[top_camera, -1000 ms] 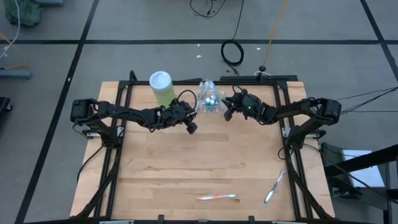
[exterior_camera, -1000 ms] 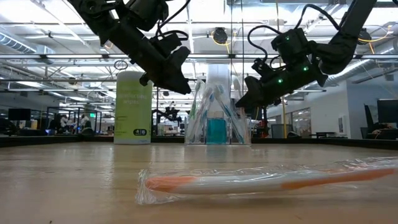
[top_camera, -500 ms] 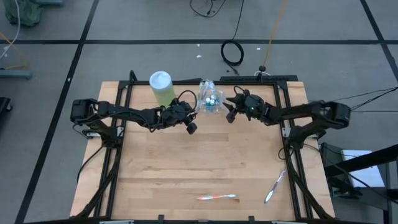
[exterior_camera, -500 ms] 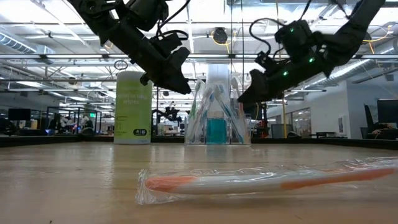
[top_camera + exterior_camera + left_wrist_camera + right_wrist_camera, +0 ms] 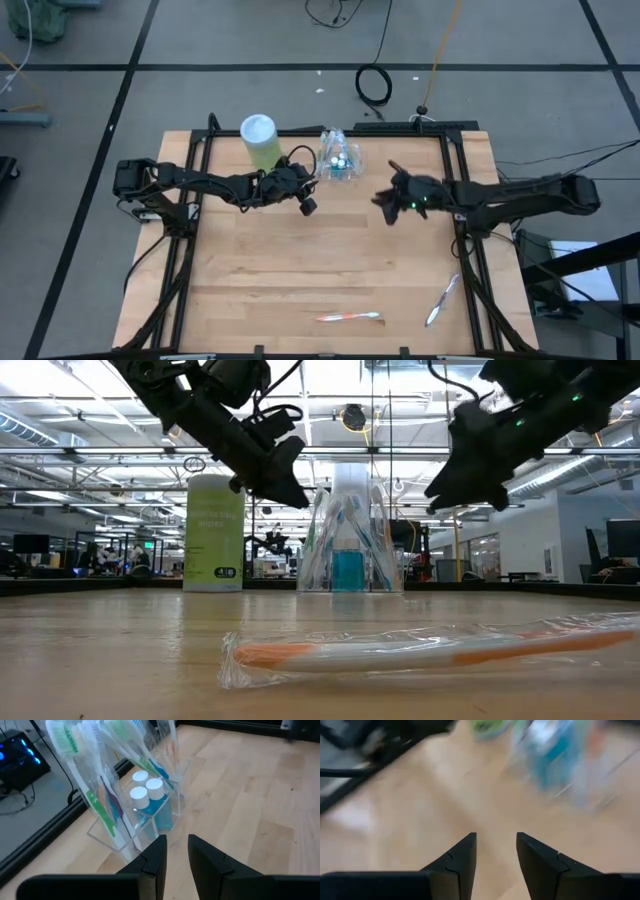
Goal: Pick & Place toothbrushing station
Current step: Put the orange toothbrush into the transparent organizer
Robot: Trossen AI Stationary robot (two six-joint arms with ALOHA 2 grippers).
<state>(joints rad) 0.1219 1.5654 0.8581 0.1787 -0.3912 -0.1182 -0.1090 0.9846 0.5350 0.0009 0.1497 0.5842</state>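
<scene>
The toothbrushing station (image 5: 338, 158) is a clear stand resting by its base at the table's far middle. It holds wrapped toothbrushes (image 5: 95, 795) and three white-capped blue tubes (image 5: 146, 790). My left gripper (image 5: 312, 182) hovers just left of the station, pointing at it. Its fingers (image 5: 177, 855) stand slightly apart with nothing between them. My right gripper (image 5: 380, 200) hangs in the air to the station's right and nearer the front. It is open (image 5: 496, 850) and empty.
A green canister (image 5: 260, 140) stands left of the station at the far edge. One wrapped orange toothbrush (image 5: 348, 317) lies near the front edge. A second wrapped brush (image 5: 441, 300) lies at the front right. Bare wood lies between the arms and these brushes.
My right gripper has drawn back from the station's right side toward the table's right and near edges. It has risen as it went, and its wrist has rolled. The station stands as before.
</scene>
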